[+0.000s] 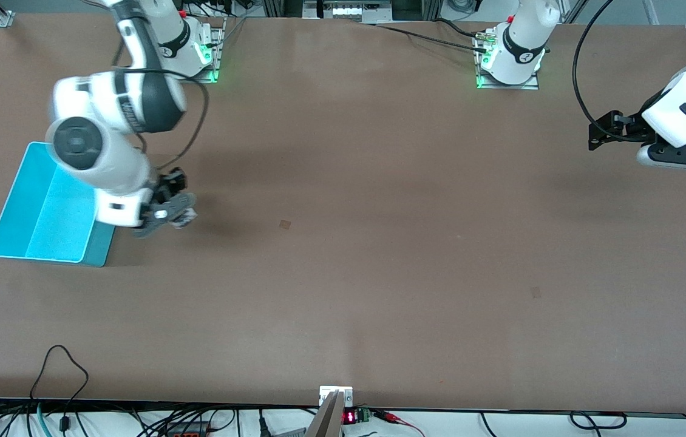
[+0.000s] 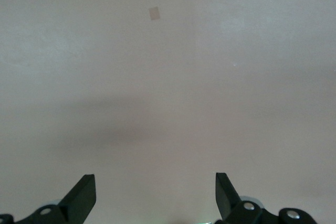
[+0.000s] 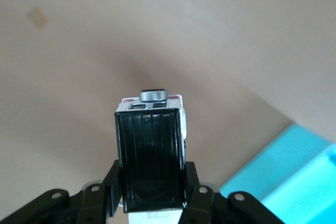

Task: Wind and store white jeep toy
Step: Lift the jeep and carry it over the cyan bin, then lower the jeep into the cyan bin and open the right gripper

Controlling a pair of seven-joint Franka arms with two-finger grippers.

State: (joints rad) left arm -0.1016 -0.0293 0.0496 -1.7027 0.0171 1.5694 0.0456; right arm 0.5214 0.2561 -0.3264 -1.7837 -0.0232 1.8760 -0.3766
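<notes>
My right gripper [image 1: 180, 213] is shut on the white jeep toy [image 3: 152, 150]; the fingers [image 3: 111, 182] press on its two sides, and its black ribbed roof panel faces the wrist camera. It holds the jeep above the brown table just beside the cyan bin [image 1: 27, 212], on the bin's side toward the table's middle. A corner of the bin [image 3: 294, 171] shows in the right wrist view. In the front view the jeep is mostly hidden by the gripper. My left gripper [image 1: 601, 132] is open and empty, waiting above the left arm's end of the table; its fingertips [image 2: 84, 195] show over bare table.
The brown table [image 1: 379, 243] has two small dark marks [image 1: 285, 224] near its middle. Cables and a small device lie along the edge nearest the front camera. The two arm bases stand at the table's top edge.
</notes>
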